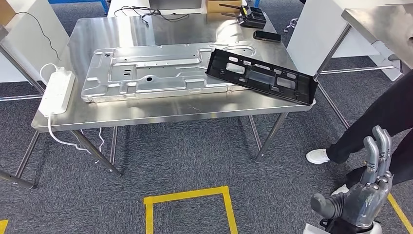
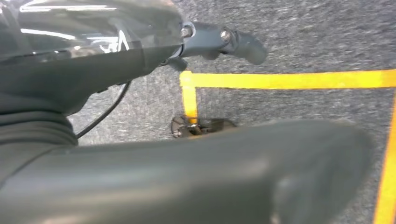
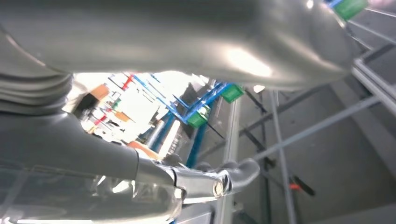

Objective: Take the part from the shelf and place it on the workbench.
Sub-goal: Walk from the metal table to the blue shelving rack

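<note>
The black part [image 1: 262, 76] already lies on the worktop [image 1: 160, 113], well ahead of the empty, spread right hand [image 1: 363, 192]. It overhangs the near corner; a knock could tip it.

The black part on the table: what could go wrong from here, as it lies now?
1. The black part lies tilted, one end propped on the metal panel and the other end at the table corner, slightly past the edge. A bump could make it slide off.
2. A person's leg stands close to that corner and to the right hand, which is raised with fingers apart. A swing of the arm might hit the person.
</note>
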Action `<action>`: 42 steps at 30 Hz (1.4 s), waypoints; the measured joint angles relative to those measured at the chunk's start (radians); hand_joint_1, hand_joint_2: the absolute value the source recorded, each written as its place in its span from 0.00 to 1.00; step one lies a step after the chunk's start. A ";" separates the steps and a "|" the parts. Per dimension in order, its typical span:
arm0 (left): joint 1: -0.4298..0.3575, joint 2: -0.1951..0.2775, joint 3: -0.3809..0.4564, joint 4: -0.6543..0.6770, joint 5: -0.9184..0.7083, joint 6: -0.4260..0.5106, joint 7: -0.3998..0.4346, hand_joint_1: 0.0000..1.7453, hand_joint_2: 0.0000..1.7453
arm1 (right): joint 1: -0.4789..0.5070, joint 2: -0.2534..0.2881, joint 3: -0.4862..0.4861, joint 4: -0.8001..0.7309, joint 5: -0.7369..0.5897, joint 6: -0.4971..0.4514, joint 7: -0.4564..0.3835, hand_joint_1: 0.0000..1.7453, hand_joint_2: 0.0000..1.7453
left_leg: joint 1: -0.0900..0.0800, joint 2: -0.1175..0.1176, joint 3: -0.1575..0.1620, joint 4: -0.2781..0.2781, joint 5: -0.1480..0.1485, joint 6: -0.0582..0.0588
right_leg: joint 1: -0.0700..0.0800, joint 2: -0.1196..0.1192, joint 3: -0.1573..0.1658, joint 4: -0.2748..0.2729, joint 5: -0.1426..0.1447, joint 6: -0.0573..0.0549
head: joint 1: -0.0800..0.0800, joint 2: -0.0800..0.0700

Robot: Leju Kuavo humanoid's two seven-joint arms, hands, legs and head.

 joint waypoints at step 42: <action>-0.004 0.000 0.001 0.000 -0.015 -0.001 -0.004 0.00 0.00 | 0.009 -0.001 -0.015 0.000 -0.041 0.000 -0.016 0.00 0.00 | -0.007 0.018 -0.107 0.010 0.069 0.050 | 0.003 -0.003 -0.025 0.252 -0.110 0.010 | 0.044 0.000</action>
